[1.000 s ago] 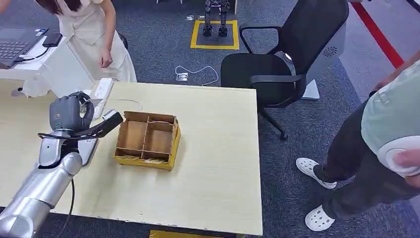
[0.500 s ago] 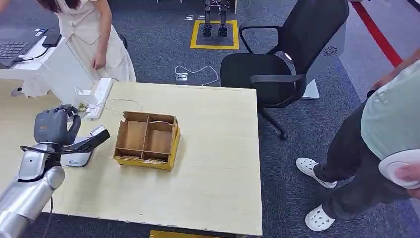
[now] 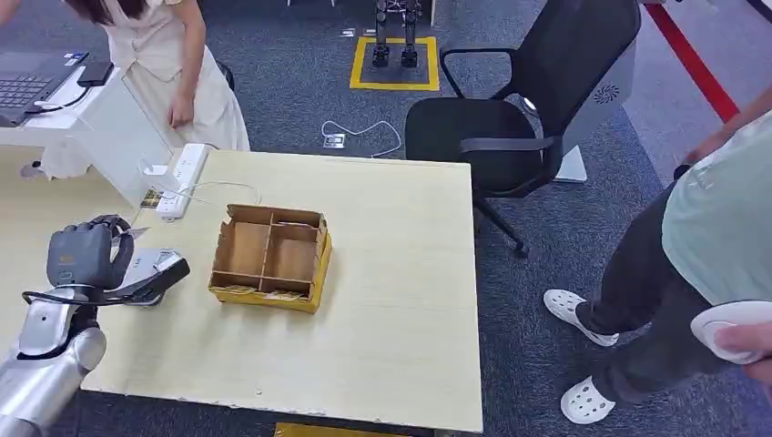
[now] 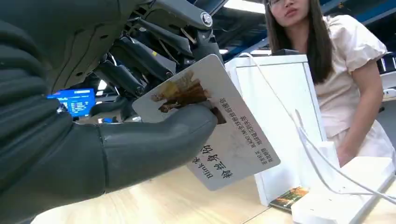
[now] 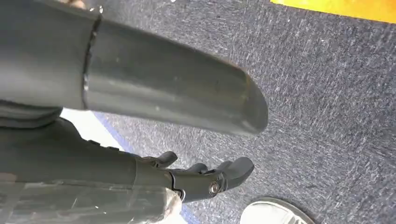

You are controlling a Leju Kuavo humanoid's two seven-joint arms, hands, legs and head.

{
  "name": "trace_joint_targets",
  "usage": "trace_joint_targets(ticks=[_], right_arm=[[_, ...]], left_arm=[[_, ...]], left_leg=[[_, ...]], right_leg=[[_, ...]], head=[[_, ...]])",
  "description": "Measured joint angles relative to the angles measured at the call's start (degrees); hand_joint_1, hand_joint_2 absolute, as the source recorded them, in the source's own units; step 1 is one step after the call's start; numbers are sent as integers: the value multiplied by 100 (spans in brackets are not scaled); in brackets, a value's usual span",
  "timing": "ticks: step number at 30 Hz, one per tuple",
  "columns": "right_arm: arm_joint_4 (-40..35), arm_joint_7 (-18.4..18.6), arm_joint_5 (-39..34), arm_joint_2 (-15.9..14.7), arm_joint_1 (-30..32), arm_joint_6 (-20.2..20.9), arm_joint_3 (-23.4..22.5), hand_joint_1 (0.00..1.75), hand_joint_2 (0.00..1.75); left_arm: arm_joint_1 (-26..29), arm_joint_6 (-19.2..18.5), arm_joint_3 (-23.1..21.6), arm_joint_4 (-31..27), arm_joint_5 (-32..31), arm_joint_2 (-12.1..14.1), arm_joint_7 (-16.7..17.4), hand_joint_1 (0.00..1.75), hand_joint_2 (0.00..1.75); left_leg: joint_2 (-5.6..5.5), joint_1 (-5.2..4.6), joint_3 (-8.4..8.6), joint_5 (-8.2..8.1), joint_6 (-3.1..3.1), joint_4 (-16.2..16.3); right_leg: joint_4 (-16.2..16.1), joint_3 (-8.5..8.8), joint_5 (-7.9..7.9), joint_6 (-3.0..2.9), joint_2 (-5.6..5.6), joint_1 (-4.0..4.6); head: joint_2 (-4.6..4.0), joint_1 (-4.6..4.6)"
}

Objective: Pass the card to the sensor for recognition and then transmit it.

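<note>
The left hand (image 3: 84,256) has been drawn back over the last second, from beside the divided cardboard box (image 3: 271,257) toward the left edge of the tabletop (image 3: 401,300). It is now held above the white sensor unit (image 3: 150,269), which lies near that edge and has been partly uncovered by the withdrawal.

The card (image 4: 212,122) is pinched between the thick thumb and the darker fingers (image 4: 135,70) of the left hand, its printed face and picture turned to the wrist camera. The card is carried clear of the tabletop.

From this it is judged that the reading pass over the sensor is either finishing or has been completed, and that the hand-over is the step left; whether the card was recognised cannot be told.

The right hand (image 5: 205,179) hangs above the carpet with its fingers spread open and nothing in it. A person (image 3: 164,73) stands beyond the far left corner, by the power strip (image 3: 182,168).
</note>
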Motion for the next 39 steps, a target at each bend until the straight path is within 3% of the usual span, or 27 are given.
trace_joint_targets(ticks=[14, 39], right_arm=[[-61, -7, -227, -79, -96, -114, 284, 0, 0], [-188, 2, -297, -153, -110, -116, 389, 0, 0]], left_arm=[[598, 13, 17, -258, -184, -111, 105, 175, 175], [897, 63, 20, -273, -356, -332, 234, 175, 175]], left_leg=[[0, 0, -1, -2, 2, 0], [-1, 0, -1, -3, 2, 0]], right_leg=[[-1, 0, -1, 0, 0, 0], [-1, 0, -1, 0, -2, 0]], head=[[0, 4], [0, 2]])
